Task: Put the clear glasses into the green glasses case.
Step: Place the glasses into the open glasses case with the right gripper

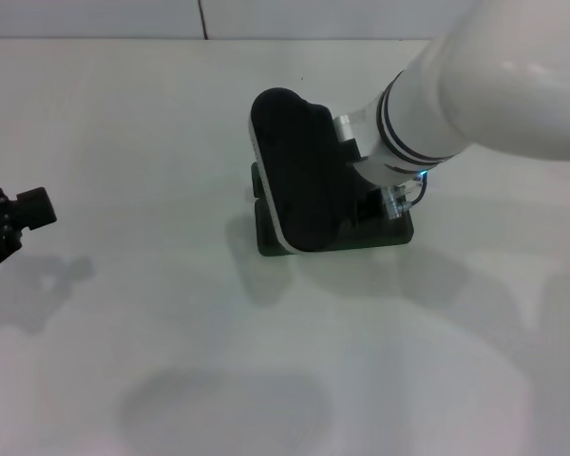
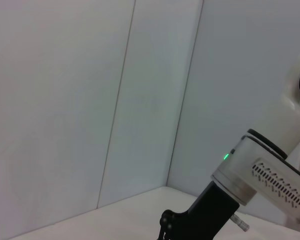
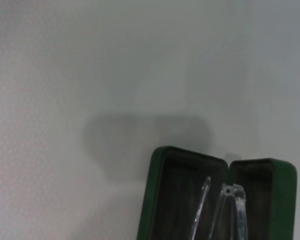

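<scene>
Now, glasses: the clear glasses (image 3: 225, 210) are at the right tool, over the open dark lining of the green glasses case (image 3: 155, 200); in the right wrist view their thin arms are showing above the felt.
Handling: they are probably light, smooth and a little slippery, and the long arms are looking easy to bend; I would be taking hold at the frame near a hinge, not at an arm tip.
Case: the green glasses case is standing open on the white desk (image 1: 123, 142), mostly hidden under the right arm.
Right tool (image 1: 394, 201): it is hanging just over the case; I cannot tell if it is released or clenched.
Left tool (image 1: 14, 214): it is waiting at the desk's left edge, well apart; its state I also cannot tell.
Obstacles: only the raised lid is standing near the glasses.
</scene>
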`<state>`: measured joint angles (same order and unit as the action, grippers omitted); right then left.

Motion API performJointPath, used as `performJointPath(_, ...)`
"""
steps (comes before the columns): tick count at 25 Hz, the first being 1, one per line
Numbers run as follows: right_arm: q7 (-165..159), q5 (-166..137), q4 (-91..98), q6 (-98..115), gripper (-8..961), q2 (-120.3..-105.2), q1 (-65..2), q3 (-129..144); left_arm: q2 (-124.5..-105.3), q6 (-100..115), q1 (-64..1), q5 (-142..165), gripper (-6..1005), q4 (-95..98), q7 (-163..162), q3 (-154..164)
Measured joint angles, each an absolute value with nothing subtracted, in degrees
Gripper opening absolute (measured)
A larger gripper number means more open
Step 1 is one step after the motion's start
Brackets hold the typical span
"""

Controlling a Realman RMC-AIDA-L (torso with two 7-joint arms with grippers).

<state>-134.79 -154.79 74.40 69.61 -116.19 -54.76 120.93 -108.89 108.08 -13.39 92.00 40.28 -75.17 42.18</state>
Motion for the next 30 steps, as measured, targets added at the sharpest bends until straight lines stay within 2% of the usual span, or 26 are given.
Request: performJointPath(30, -143.11, -154.90, 72.84, 66.07, 134, -116.19, -55.54, 125.10, -109.30, 107.39, -13.17, 93.74, 57, 40.08, -74.62, 42.18)
